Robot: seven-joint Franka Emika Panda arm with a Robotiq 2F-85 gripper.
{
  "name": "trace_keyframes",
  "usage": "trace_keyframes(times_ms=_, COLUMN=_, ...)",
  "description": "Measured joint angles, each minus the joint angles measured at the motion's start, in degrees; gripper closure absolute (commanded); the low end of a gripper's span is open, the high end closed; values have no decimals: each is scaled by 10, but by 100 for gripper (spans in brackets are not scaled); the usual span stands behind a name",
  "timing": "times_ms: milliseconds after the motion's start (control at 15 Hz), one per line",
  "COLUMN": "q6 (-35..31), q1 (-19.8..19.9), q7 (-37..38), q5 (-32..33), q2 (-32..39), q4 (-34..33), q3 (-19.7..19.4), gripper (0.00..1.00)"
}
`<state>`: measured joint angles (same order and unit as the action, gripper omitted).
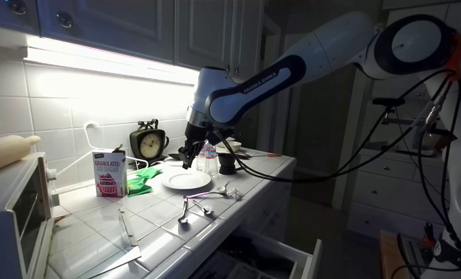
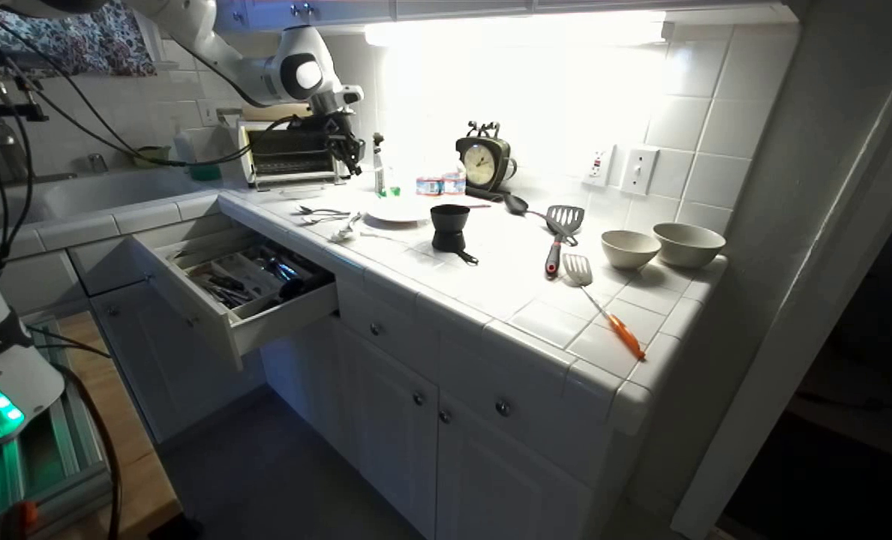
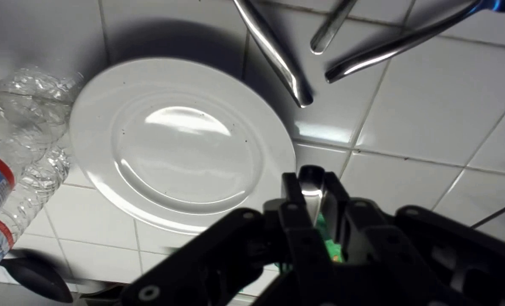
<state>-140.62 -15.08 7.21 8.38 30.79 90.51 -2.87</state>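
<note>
- One shiny metal piece (image 3: 313,195) is gripped in the narrow gap of the end effector (image 3: 311,182), its dark rounded end showing at the fingertips.
- The rest of that piece disappears among the fingers, and in both exterior views it cannot be made out, so its kind is unclear.
- The end effector points downward above the worktop (image 1: 152,211), near the rim of a white plate (image 3: 184,157).
- The robot arm (image 1: 259,82) comes from the right in an exterior view, its forearm sloping down to the left and its wrist bent steeply toward the worktop.
- Its upper links (image 2: 190,22) run out through the top edge of an exterior view.
- Green packets (image 1: 141,184) lie left of the plate, just beside a sugar box (image 1: 110,172); in the wrist view the fingers cover much of the green.
- Two clear bottles (image 1: 211,164) stand by the plate's far right side, cut off by the wrist view's left edge.
- Three metal handles (image 3: 273,51) on the worktop are cropped at the top of that view.
- A black spoon (image 3: 35,274) is blurred at its lower left.
- The open drawer (image 1: 311,259) is near; shadow obscures its contents in an exterior view.
</note>
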Motion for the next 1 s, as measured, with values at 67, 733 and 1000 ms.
trace_keyframes(times_ms=67, q6=9, q1=9, q7=-20, q5=0, q2=-13, q4=12, q3=7, gripper=96)
trace_keyframes(times_ms=733, q6=33, q1=79, q7=-224, q5=0, q2=-76, q4=129, q3=46, gripper=96)
trace_keyframes(times_ms=1000, q6=32, q1=101, q7=-282, q5=0, q2=-90, q4=161, q3=59, gripper=96)
